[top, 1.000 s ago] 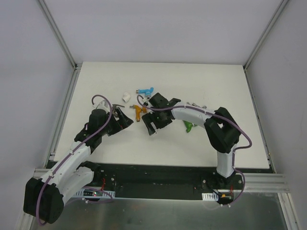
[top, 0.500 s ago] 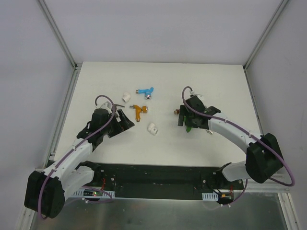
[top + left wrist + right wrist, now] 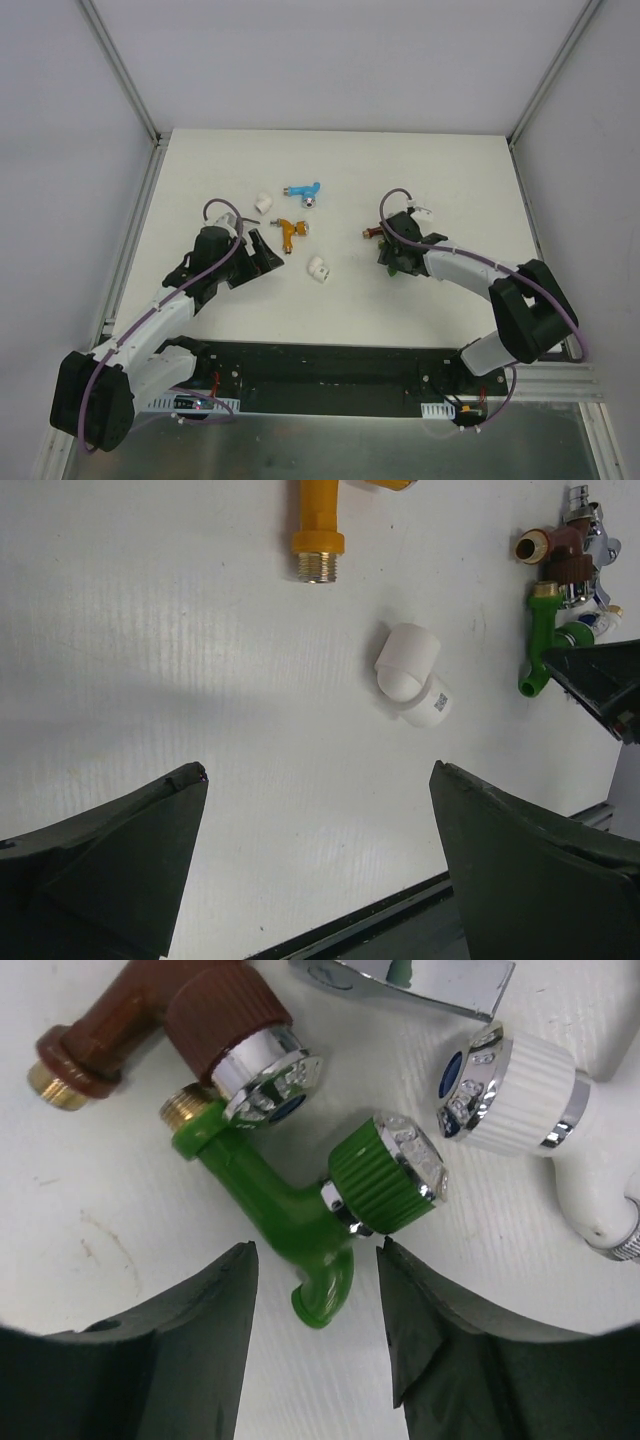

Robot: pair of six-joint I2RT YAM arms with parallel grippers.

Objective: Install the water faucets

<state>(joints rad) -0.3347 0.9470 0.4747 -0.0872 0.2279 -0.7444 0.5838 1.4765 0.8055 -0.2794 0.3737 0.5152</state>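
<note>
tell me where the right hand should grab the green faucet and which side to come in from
Probably the curved spout end of the green faucet, taken from above with the right hand closing across it. The faucet lies flat and that end has bare table on both sides. Its threaded end is crowded by the reddish-brown faucet, and its knob sits close to the white faucet.

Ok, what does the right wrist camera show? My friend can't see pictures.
A green faucet lies on the white table between the two dark fingers of the right gripper, with a gap showing on both sides. Next to it lie a reddish-brown faucet, a white faucet and part of a silver faucet.
</note>
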